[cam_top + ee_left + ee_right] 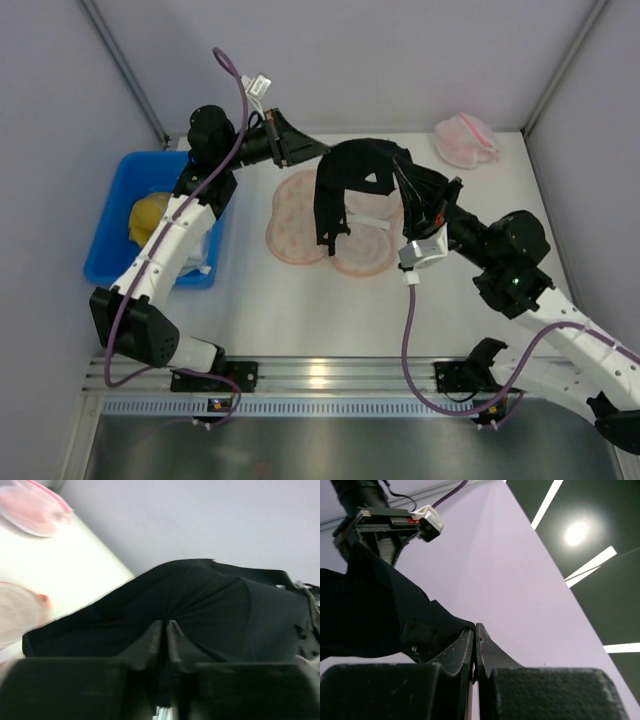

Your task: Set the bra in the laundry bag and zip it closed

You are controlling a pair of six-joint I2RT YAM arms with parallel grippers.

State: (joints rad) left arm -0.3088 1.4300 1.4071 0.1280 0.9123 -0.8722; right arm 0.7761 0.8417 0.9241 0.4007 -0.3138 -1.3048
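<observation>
1. My left gripper [164, 624] has its jaws all but together, nipped on one end of the bra [355, 185].
2. My right gripper [474, 626] is fully closed on the other end. In its wrist view only a thin edge of black fabric reaches the fingertips.
3. The bra hangs in the air between the two claws, above the laundry bag [297, 222]. The bag lies flat mid-worktop [300, 320], nearer the far edge than the near one.
4. The main risk I see is that thin right-hand bite slipping as I lower. The bra would then swing from one claw and drape over the outside of the bag.
5. I cannot tell whether the bag's mouth is open or which way the zipper gap faces. Lowering blind would just lay the bra on top of the mesh.
6. A dangling strap could snag a finger, or trail outside the opening and foul the zip later.
7. Pulling the claws apart too hard could drag the fabric out of either grip.
</observation>
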